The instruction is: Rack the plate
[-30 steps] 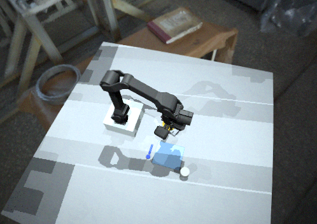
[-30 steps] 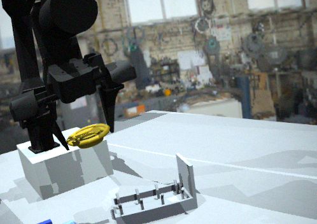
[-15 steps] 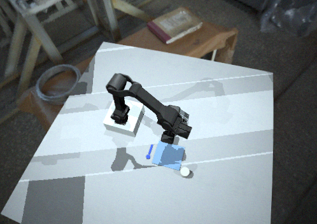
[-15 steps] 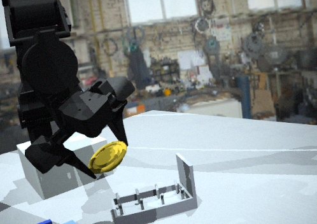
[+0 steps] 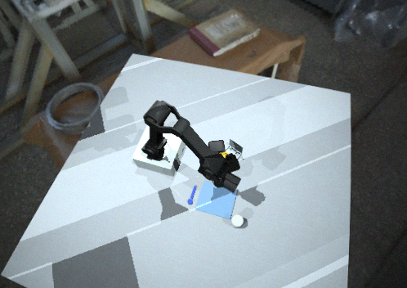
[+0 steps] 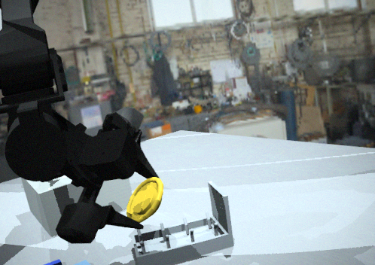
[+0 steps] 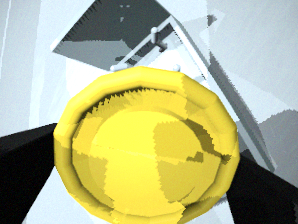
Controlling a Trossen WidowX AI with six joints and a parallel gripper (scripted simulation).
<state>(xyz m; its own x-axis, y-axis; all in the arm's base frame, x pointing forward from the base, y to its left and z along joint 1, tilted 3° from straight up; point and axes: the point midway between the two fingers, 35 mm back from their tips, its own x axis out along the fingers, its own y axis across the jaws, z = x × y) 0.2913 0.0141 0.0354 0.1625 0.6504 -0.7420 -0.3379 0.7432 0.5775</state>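
Observation:
The yellow round plate [image 5: 224,155] [image 6: 144,199] [image 7: 137,150] is tilted steeply in the exterior view, its face seen at a slant. My gripper [image 6: 148,202] [image 7: 147,148] is shut on it, with one finger at each of two opposite sides of the rim. The grey dish rack [image 5: 235,146] [image 6: 188,249] [image 7: 135,25] stands on the table, with short posts and one tall end panel. The plate is above the rack's end away from that panel, not in a slot. In the wrist view the plate hides much of the rack; in the top view the arm covers part of it.
A light blue square mat [image 5: 216,204] lies near the rack. A blue spoon-like piece [image 5: 192,195] lies at its left side and a white round object [image 5: 237,221] stands by its lower right corner. The arm's white base block [image 5: 153,164] [image 6: 39,205] is behind the gripper.

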